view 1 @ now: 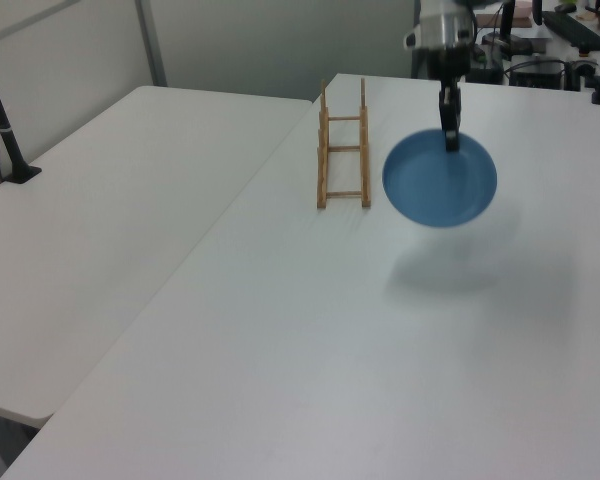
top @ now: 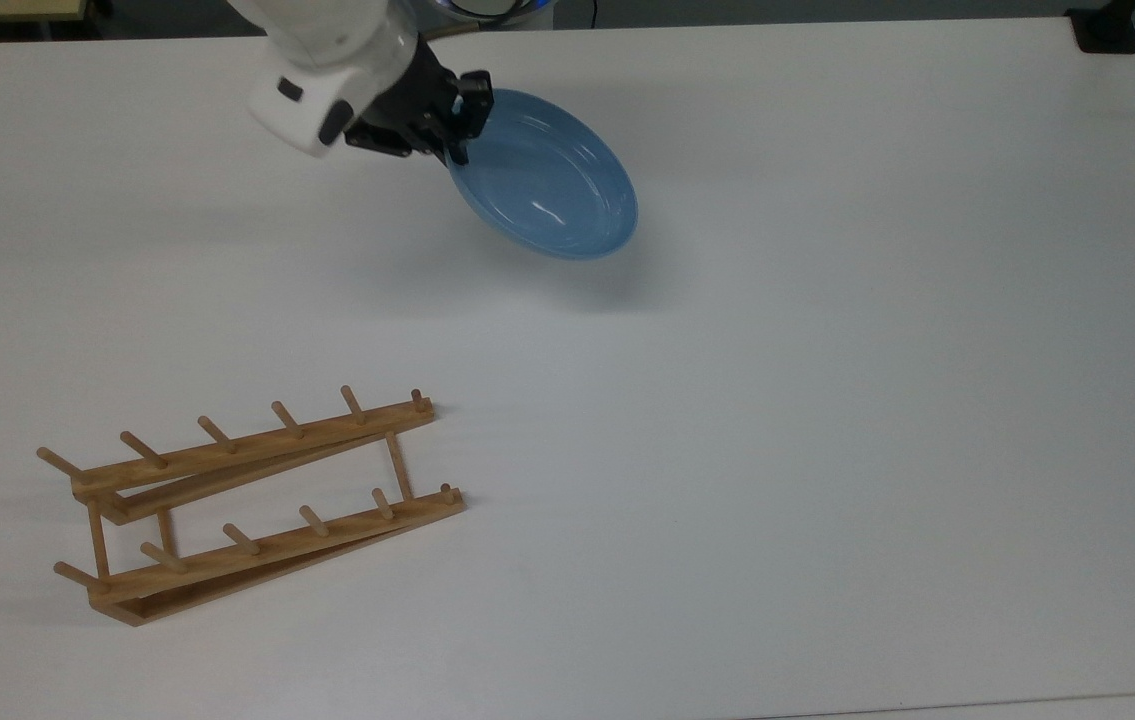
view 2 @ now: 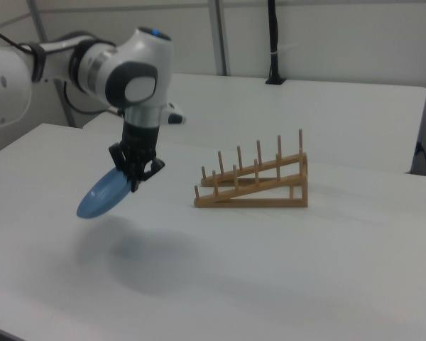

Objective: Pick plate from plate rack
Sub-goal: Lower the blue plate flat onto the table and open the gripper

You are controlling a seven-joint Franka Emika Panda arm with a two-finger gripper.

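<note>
While our hand (top: 455,150) pinches its rim, round light-blue plate (top: 547,185) tilts above white desk (top: 827,400), well apart from light-brown wooden plate rack (top: 247,505).

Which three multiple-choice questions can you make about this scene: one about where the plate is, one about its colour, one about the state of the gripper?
1. Where is the plate?
A. In the plate rack
B. In the air above the table
C. Lying flat on the table

2. What colour is the plate?
A. Light blue
B. Red
C. Green

3. What is the gripper doing?
A. Open, holding nothing
B. Shut on a rack peg
C. Shut on the plate's rim

Answers: 1 B, its shadow falls on the table beneath it, away from the plate rack. 2 A, clear in the top view. 3 C, the plate hangs tilted from it.
</note>
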